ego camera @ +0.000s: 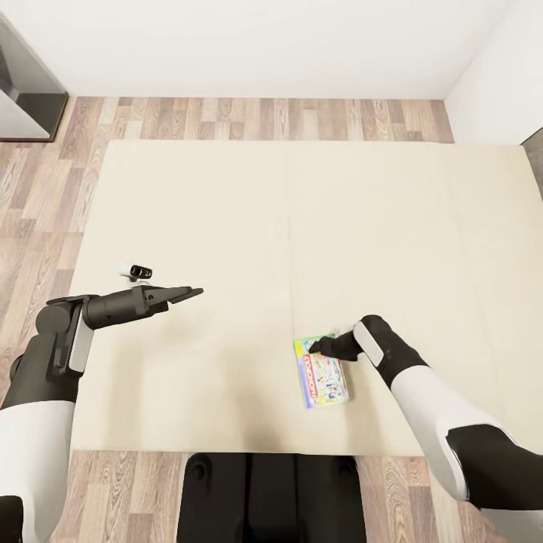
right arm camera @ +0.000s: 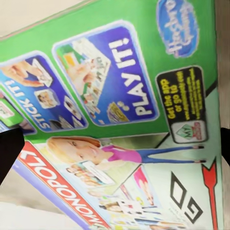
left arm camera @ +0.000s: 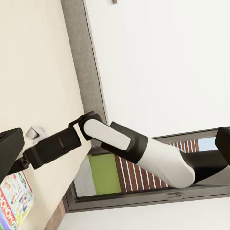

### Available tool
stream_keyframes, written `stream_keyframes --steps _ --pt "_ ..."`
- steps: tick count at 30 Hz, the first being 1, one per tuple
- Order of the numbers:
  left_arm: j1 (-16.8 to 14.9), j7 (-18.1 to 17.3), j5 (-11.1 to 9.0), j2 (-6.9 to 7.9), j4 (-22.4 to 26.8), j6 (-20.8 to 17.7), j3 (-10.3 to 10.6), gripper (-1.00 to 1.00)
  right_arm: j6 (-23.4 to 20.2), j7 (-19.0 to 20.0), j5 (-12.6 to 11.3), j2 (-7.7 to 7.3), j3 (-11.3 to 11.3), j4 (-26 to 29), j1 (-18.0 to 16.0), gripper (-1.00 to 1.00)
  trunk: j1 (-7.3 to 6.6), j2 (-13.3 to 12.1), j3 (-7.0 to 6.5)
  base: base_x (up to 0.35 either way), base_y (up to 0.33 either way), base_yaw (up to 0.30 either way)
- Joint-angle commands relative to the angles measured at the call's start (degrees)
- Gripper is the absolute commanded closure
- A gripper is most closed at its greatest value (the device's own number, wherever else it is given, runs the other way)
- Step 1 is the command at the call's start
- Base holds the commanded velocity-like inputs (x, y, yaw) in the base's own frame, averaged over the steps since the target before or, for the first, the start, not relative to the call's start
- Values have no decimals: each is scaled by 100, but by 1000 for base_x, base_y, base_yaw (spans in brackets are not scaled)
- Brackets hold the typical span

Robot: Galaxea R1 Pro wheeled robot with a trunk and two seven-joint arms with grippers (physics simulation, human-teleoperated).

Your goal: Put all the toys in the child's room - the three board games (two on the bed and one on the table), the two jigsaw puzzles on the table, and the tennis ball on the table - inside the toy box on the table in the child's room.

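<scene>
Right under R tool: board game

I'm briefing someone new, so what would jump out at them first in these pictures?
A brightly printed Monopoly board game lies flat near the front edge of the wide cream bed, the one splash of colour there. The right gripper is down at the game's far end, its wrist camera looking closely at the cover. The left gripper hovers over bare mattress, away from the game.

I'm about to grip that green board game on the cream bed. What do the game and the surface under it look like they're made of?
The flat green Monopoly board game looks like glossy printed cardboard: straight edges, sharp colour graphics in the right wrist view. The plain cream bed mattress looks like matte fabric over padding, with a centre seam; softness can't be confirmed. The right gripper sits at the game's far edge.
</scene>
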State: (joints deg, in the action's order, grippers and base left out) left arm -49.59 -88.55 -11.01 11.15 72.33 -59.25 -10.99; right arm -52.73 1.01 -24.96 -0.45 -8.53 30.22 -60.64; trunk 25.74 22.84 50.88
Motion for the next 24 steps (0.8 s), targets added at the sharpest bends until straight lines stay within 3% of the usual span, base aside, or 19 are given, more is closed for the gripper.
stream_keyframes --steps 1,24 --pt "-1 -22 3 1 0 -61 1 -100 -24 11 3 6 -21 0 -1 -100 4 8 6 0 0 0" --pt "1 -22 3 1 -1 -61 1 -100 -60 161 15 70 -25 -174 -1 -100 4 8 -39 0 0 -13"
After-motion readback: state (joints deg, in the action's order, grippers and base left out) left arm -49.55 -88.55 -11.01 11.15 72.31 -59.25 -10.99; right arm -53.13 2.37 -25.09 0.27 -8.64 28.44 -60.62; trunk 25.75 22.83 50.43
